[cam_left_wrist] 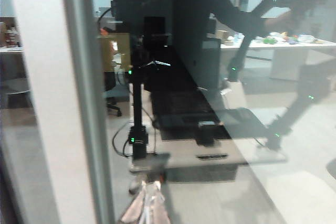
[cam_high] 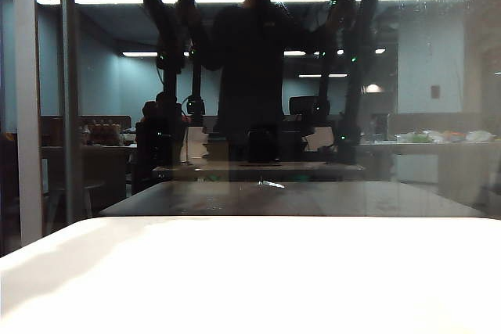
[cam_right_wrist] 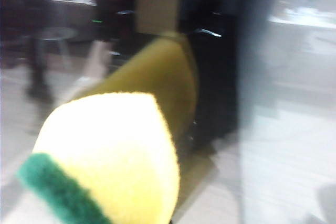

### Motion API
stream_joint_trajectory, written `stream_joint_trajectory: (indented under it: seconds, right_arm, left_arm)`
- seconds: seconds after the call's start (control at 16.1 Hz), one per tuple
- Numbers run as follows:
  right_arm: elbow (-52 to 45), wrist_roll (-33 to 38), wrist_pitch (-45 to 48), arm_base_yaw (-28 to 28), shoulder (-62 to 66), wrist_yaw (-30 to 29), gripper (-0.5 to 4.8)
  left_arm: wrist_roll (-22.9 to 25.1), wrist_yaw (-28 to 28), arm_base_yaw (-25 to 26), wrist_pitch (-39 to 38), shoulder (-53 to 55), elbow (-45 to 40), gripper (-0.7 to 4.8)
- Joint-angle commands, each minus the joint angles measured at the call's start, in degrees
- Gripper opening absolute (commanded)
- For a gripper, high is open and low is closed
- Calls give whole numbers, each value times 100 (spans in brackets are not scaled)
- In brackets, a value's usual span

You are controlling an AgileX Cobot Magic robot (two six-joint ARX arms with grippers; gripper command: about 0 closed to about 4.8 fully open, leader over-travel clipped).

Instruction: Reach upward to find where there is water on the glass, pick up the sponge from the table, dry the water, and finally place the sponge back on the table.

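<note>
No text, label, brand, number or sign can be read in any of the three views. In the exterior view the large dark transparent glass pane [cam_high: 258, 76] shows only dim reflections, and the broad plain white desk [cam_high: 250, 279] carries no print. In the left wrist view the reflected objects are too dark and too small to show any letters. The right wrist view is blurred, and the yellow foam sponge with the dark green scouring layer [cam_right_wrist: 115, 150] shows no marking.
</note>
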Motion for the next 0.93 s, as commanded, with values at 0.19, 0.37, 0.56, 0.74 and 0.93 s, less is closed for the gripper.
stream_joint_trajectory:
  seconds: [0.19, 0.37, 0.56, 0.74, 0.93]
  right_arm:
    - [-22, -13, 96, -715, 2, 595, -9]
    - [-17, -11, 96, -1174, -70, 590, -9]
    - [-15, 15, 85, -1453, -155, 564, -9]
    - [-15, 72, 46, -1473, -216, 396, -9]
    - [-13, 470, -35, -1467, -549, 52, -9]
  left_arm:
    - [26, 22, 0, 74, -33, 33, -5]
    - [26, 22, 0, 72, -33, 33, -5]
    - [26, 22, 0, 72, -31, 33, -5]
    - [26, 22, 0, 72, -31, 31, -5]
    - [103, 24, 0, 72, -31, 31, -6]
